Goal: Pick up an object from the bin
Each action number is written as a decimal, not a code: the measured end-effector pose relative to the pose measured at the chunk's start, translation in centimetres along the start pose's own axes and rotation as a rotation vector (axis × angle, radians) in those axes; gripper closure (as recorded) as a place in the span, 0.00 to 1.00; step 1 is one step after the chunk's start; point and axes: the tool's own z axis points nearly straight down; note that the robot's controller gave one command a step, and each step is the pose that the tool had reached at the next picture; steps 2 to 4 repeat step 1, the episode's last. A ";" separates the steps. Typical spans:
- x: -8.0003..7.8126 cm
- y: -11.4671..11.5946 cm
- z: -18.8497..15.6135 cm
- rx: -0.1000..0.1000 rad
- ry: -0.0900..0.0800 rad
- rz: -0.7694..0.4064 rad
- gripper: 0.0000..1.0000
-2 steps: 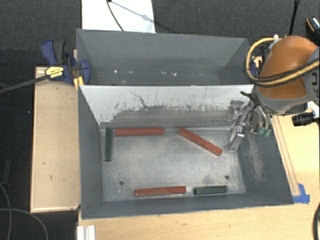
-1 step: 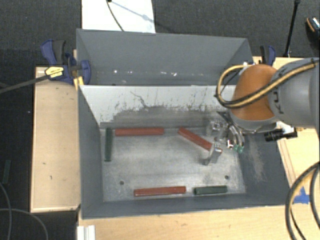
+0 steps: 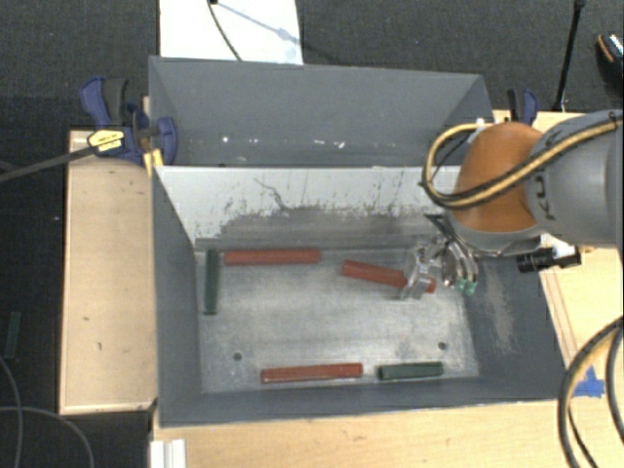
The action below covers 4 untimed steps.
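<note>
Nearest me, well to the near side of the slanted red stick (image 3: 374,274), a dark green stick (image 3: 410,370) and another red stick (image 3: 311,371) lie end to end along the front wall of the bin (image 3: 322,115). Neither matters unless something gets dragged down onto them.

The slanted red stick is my concern. The jaws are at its right end, low over the bin floor, and a bit of red shows beneath them. I cannot tell whether they are apart, together or clamped on that tip. If they catch only the very end, I judge the stick could pivot and slip out on the lift. If they stand slightly to one side, closing would only shove the stick leftward. The bin's right wall is near that same end, so a sideways correction risks a scrape.

A green stick (image 3: 210,282) lies well to the left of the slanted stick. Beyond it and to the right, a long red stick (image 3: 272,256) lies by the back slope. Both are well clear.
</note>
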 end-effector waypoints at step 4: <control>2.8 -1.7 -17.1 0.000 -0.007 -0.017 1.00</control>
